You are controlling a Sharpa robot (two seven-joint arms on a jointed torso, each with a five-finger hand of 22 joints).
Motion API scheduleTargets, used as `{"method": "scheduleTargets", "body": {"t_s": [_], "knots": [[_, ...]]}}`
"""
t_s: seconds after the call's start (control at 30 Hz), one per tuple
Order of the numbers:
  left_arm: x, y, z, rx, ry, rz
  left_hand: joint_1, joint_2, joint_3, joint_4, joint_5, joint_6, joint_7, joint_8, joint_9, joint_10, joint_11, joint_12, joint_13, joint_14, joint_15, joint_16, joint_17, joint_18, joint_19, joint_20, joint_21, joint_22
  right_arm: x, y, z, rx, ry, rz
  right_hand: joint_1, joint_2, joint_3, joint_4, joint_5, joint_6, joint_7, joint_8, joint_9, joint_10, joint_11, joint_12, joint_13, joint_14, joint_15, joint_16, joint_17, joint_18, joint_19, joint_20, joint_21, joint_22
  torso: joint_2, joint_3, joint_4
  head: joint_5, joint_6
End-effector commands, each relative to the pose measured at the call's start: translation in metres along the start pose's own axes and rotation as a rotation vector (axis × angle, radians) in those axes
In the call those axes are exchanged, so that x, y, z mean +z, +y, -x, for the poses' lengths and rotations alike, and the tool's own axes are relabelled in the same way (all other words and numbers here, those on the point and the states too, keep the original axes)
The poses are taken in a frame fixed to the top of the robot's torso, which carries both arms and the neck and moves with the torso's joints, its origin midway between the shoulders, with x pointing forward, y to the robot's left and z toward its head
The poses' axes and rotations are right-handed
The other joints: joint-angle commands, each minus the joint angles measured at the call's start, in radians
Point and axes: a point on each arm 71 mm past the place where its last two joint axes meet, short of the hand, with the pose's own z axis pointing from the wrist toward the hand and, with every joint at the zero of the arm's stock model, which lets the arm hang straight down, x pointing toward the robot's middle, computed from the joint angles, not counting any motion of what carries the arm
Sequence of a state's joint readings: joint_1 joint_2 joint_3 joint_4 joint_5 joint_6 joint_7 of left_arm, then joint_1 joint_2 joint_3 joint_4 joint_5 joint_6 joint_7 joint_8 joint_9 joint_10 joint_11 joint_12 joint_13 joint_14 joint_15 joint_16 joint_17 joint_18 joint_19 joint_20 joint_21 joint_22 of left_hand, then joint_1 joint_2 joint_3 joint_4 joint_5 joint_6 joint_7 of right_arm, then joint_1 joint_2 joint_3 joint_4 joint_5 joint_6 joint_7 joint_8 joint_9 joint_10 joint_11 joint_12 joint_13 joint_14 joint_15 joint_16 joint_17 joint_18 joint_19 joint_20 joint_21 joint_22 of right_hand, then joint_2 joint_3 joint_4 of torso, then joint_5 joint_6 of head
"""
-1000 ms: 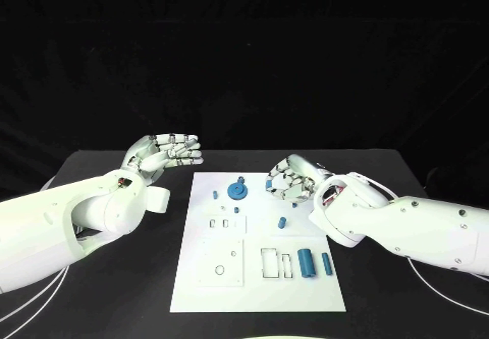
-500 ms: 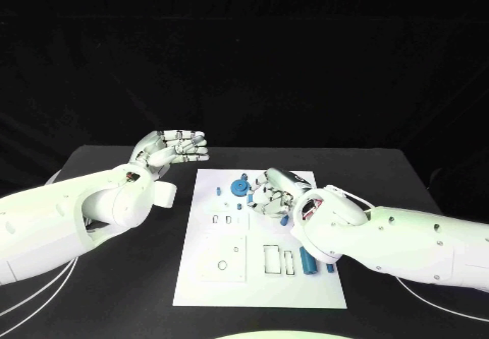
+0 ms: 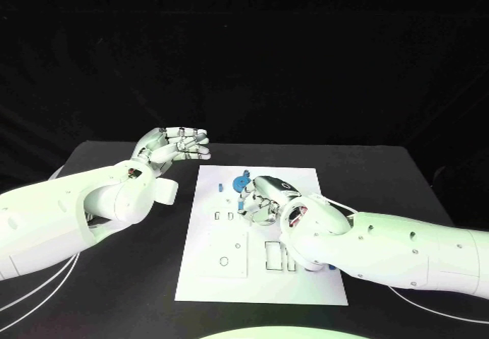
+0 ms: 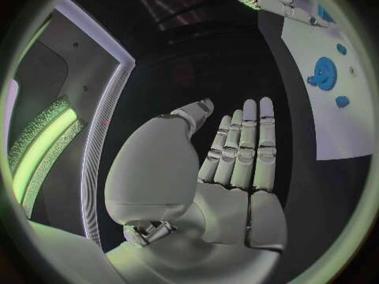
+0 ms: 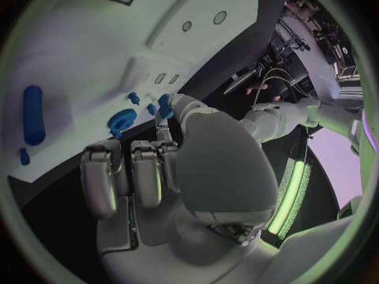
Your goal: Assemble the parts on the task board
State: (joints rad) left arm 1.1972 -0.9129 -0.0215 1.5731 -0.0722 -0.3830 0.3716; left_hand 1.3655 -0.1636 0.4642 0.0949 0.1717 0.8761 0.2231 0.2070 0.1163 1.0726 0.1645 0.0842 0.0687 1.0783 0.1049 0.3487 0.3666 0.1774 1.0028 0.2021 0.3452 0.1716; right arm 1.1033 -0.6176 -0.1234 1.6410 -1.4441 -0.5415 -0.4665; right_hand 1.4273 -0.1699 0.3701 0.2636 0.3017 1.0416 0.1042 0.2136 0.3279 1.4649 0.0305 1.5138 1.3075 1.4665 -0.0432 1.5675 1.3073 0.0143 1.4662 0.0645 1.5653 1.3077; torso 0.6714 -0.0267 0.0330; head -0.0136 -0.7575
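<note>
The white rectangular task board (image 3: 219, 279) lies in the middle of the black counter (image 3: 397, 176), and every place below is given from it. On the board's far end sits a round blue gear-shaped part (image 3: 239, 185), with a small blue peg (image 3: 218, 188) just to its left and another small blue piece (image 3: 246, 174) just beyond it, nearer the far edge. The right robot hand (image 3: 263, 199) hangs over the board's far middle, just this side of the gear, and its white forearm lies across the board's right half, covering most of the parts there but leaving rectangular recesses in view; only a sliver of a blue cylinder (image 3: 306, 267) peeks out at the arm's lower edge. In the right wrist view its fingers (image 5: 146, 170) are curled in and its thumb tip touches a small blue part (image 5: 164, 105), but whether the part is truly pinched cannot be told. On the board's left half show two small slots (image 3: 224, 217) and a raised square plate with an oval hole (image 3: 224, 260). The left robot hand (image 3: 171, 147) is raised off the board's far left corner, over the counter, fingers loosely apart and holding nothing.
</note>
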Motion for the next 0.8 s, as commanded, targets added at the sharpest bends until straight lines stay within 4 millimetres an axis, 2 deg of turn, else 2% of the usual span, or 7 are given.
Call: {"method": "scheduleTargets", "body": {"t_s": [0.03, 0.13, 0.37, 0.53, 0.8], "knots": [[0.0, -0.001, -0.002, 0.007, 0.015, -0.004, -0.008, -0.004, 0.009, -0.002, -0.003, 0.007, 0.004, 0.005, 0.001, 0.009, -0.003, 0.01, 0.001, 0.001, -0.007, 0.067, 0.042, 0.001, 0.005, -0.008, 0.04, 0.025, 0.002, 0.0, -0.003, -0.04, -0.006, 0.007, -0.012, -0.002, 0.003, 0.004, -0.003, 0.001, -0.001, 0.045, 0.039, 0.066, -0.006, 0.001, 0.217, 0.104, -0.001, 0.003, 0.263, -0.014, 0.105, -0.002, 0.005, 0.263, 0.0, -0.0002, -0.0009, 0.002, -0.003], [0.0, -0.001, -0.002, 0.008, 0.015, -0.003, -0.012, -0.005, 0.017, -0.005, -0.003, 0.009, 0.002, 0.006, 0.002, 0.013, -0.006, 0.014, 0.001, -0.022, -0.012, 0.158, 0.098, -0.001, -0.01, -0.015, 0.095, 0.064, 0.004, 0.001, -0.007, -0.048, -0.006, 0.01, -0.015, -0.003, 0.003, 0.005, -0.003, 0.001, -0.001, 0.046, 0.039, 0.066, -0.006, 0.001, 0.216, 0.104, 0.0, 0.003, 0.263, -0.014, 0.105, -0.002, 0.005, 0.263, 0.0, 0.0001, -0.0017, 0.001, -0.004], [-0.001, -0.001, -0.003, 0.009, 0.022, -0.002, -0.017, -0.007, 0.03, -0.009, -0.001, 0.01, -0.001, 0.008, 0.002, 0.014, -0.01, 0.017, 0.001, -0.032, -0.021, 0.304, 0.171, -0.001, -0.031, -0.026, 0.207, 0.141, 0.007, 0.003, -0.014, -0.066, -0.003, 0.013, -0.019, -0.007, 0.002, 0.006, -0.004, -0.001, -0.001, 0.046, 0.04, 0.066, -0.005, 0.0, 0.216, 0.104, 0.0, 0.003, 0.263, -0.014, 0.105, -0.001, 0.005, 0.263, -0.001, 0.0009, -0.0009, 0.001, -0.007], [-0.001, -0.001, -0.003, 0.011, 0.025, -0.002, -0.021, -0.009, 0.037, -0.01, -0.002, 0.011, -0.001, 0.009, 0.003, 0.015, -0.012, 0.018, 0.001, -0.035, -0.024, 0.362, 0.192, 0.0, -0.05, -0.029, 0.264, 0.181, 0.009, 0.002, -0.018, -0.084, 0.002, 0.01, -0.021, -0.009, 0.001, 0.005, -0.005, -0.001, -0.001, 0.047, 0.04, 0.065, -0.005, -0.001, 0.215, 0.104, 0.0, 0.003, 0.263, -0.014, 0.105, -0.001, 0.005, 0.263, -0.002, 0.0008, -0.0015, 0.002, -0.01], [0.0, -0.001, -0.004, 0.011, 0.028, -0.001, -0.024, -0.011, 0.041, -0.011, -0.002, 0.012, -0.003, 0.01, 0.003, 0.017, -0.013, 0.02, 0.001, -0.037, -0.026, 0.4, 0.203, 0.001, -0.064, -0.03, 0.302, 0.209, 0.011, 0.001, -0.024, -0.116, 0.02, 0.001, -0.024, -0.014, 0.001, 0.005, -0.007, -0.005, 0.001, 0.047, 0.04, 0.063, -0.005, -0.003, 0.213, 0.104, 0.001, 0.003, 0.263, -0.014, 0.105, -0.001, 0.005, 0.263, -0.002, 0.0007, -0.0011, 0.003, -0.012]]}}
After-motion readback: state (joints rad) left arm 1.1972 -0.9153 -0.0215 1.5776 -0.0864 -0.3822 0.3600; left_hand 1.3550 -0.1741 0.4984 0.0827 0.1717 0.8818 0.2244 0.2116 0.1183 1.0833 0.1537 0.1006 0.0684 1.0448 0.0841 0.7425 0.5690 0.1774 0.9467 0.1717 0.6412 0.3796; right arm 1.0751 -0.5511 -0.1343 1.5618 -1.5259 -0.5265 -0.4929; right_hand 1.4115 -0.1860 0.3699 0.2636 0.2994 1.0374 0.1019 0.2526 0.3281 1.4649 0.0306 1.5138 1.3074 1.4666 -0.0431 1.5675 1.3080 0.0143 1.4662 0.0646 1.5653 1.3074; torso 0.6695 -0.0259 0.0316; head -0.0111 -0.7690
